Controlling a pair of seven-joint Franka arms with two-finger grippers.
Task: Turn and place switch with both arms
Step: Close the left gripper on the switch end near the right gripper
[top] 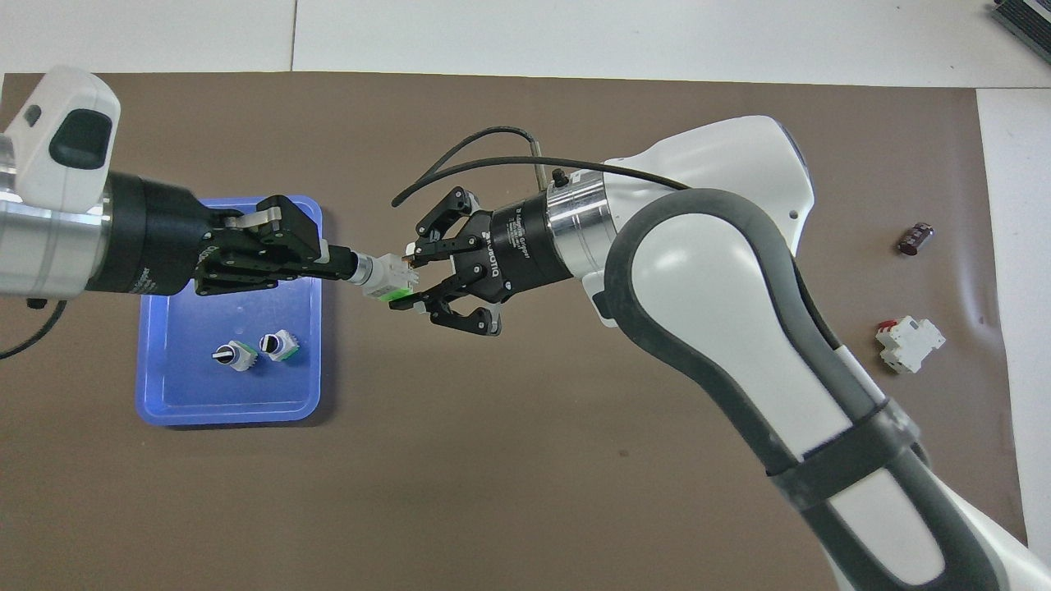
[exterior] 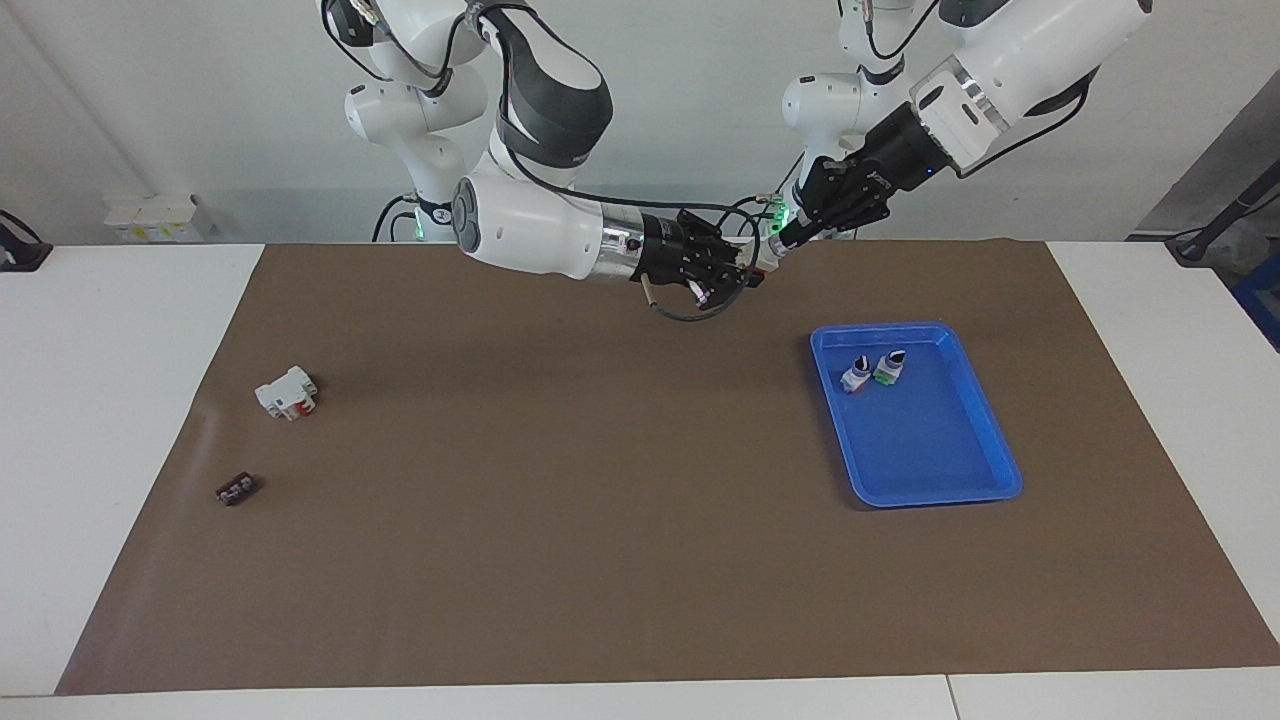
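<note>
The switch [top: 384, 277] hangs in the air over the brown mat [top: 525, 460], beside the blue tray [top: 148, 410]. It has a white body and shows a green part. My left gripper [top: 349, 267] is shut on its dark knob end. My right gripper [top: 406, 283] comes from the other end and is shut on its body. In the facing view the switch [exterior: 768, 252] sits between the left gripper [exterior: 785, 238] and the right gripper [exterior: 750, 272], well above the mat.
In the blue tray [exterior: 1000, 490] stand two small switches [top: 228, 355] [top: 277, 345] side by side. A white block with a red lever [top: 910, 345] and a small dark part [top: 914, 238] lie on the mat toward the right arm's end.
</note>
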